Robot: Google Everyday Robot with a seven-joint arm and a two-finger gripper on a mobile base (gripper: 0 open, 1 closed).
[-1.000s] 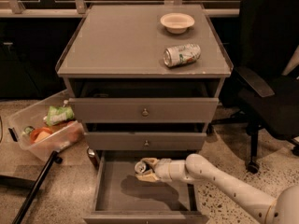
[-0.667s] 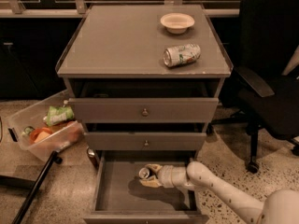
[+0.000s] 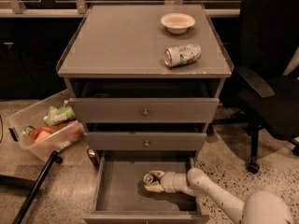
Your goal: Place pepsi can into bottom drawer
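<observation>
The pincer is down inside the bottom drawer, opening to release the pepsi can from between its two tan fingers. The can's silver top faces up and to the left. The can sits low, at or just above the drawer floor, a little right of centre; I cannot tell whether it is touching down.

To do this step well, I'd say the can should be lowered until its base is flat on the floor. Then the fingers should spread only enough to free it, so it doesn't tip or roll.

The arm reaches in across the drawer's right front corner, so the right wall and the front lip are the edges to watch when it lifts out. The middle drawer hangs just above the back of the opening, so there is little headroom behind the can. The way out looks to be up and towards the front right.

The left half of the drawer floor is bare. Up on the bench, the silver can and the bowl are well away from all this. The black chair stands near the arm's side.
</observation>
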